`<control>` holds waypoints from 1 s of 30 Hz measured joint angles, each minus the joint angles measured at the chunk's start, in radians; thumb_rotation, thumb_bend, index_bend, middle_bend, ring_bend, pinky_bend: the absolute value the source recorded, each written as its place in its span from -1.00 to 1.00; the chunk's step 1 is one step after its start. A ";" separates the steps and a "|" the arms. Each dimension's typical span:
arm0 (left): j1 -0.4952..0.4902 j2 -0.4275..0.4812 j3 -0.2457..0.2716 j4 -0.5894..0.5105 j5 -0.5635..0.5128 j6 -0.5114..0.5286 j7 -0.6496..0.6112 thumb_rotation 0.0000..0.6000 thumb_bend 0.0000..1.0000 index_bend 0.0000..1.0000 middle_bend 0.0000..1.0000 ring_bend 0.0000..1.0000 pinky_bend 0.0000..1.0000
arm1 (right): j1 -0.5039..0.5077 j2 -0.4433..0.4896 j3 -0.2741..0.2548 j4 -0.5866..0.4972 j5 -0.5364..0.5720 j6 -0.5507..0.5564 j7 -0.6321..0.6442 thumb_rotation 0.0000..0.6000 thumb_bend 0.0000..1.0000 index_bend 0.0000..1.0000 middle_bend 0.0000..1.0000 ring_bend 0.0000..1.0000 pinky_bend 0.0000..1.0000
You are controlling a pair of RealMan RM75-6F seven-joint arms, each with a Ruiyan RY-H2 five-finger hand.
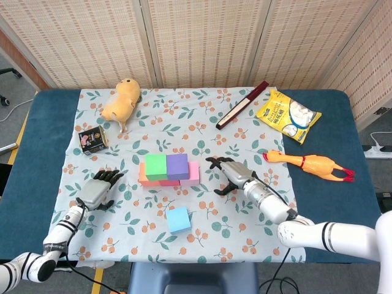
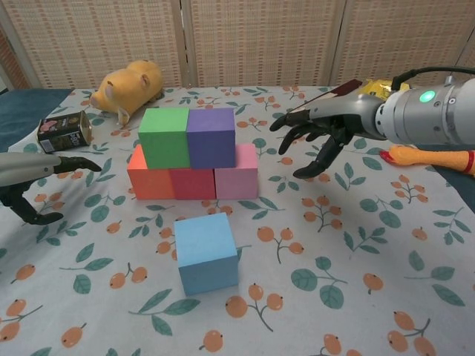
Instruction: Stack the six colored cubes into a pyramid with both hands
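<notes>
Three cubes form a row on the cloth: orange (image 2: 147, 182), red (image 2: 191, 184) and pink (image 2: 237, 174). A green cube (image 2: 164, 137) and a purple cube (image 2: 211, 136) sit side by side on top of them. In the head view the stack shows as green (image 1: 155, 166) and purple (image 1: 177, 165) over pink (image 1: 194, 174). A light blue cube (image 2: 206, 252) (image 1: 178, 219) lies alone in front of the stack. My left hand (image 1: 98, 191) (image 2: 33, 178) hovers left of the stack, fingers apart, holding nothing. My right hand (image 1: 236, 174) (image 2: 319, 133) hangs right of the pink cube, also spread and holding nothing.
A yellow plush animal (image 1: 121, 99) and a small tin can (image 1: 93, 139) lie at the back left. A dark long box (image 1: 242, 105), a yellow snack bag (image 1: 288, 114) and a rubber chicken (image 1: 309, 163) lie at the back right and right.
</notes>
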 measured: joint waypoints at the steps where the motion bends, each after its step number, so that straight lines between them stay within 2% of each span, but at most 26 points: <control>1: -0.002 -0.004 -0.001 0.003 -0.001 -0.003 0.001 1.00 -0.19 -0.95 -1.00 -1.00 -0.97 | 0.002 -0.008 -0.001 0.007 0.001 0.000 -0.003 1.00 -0.57 -1.00 -0.62 -1.00 -1.00; 14: -0.033 -0.026 -0.024 -0.002 0.016 -0.026 0.005 1.00 -0.19 -0.95 -1.00 -1.00 -0.97 | 0.035 -0.095 0.005 0.078 0.024 -0.008 -0.031 1.00 -0.57 -1.00 -0.62 -1.00 -1.00; 30: -0.059 -0.047 -0.031 -0.001 0.024 -0.048 0.019 1.00 -0.19 -0.95 -1.00 -1.00 -0.97 | 0.054 -0.147 0.018 0.124 0.038 -0.017 -0.041 1.00 -0.57 -1.00 -0.62 -1.00 -1.00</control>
